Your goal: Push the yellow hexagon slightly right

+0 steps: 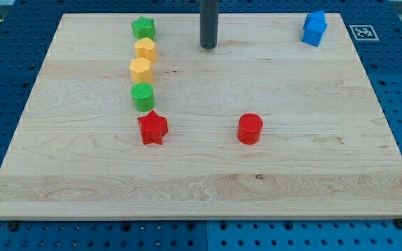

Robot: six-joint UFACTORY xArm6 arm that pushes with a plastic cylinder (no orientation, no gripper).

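Camera view: the wooden counter (271,181) carries a column of blocks at the view's left. From the top down these are a green block (144,28), a yellow-orange block (140,69), the yellow hexagon, a green cylinder (143,96) and a red star (152,127). A red cylinder (250,129) sits alone near the middle, and a blue block (315,28) lies at the view's top right.

There is no pincer to open or close on this arm, only a dark rod. My tip (209,47) rests on the counter at the view's top centre. The yellow hexagon lies to the tip's left, a little lower in the view, clearly apart from it, with bare wood between them.
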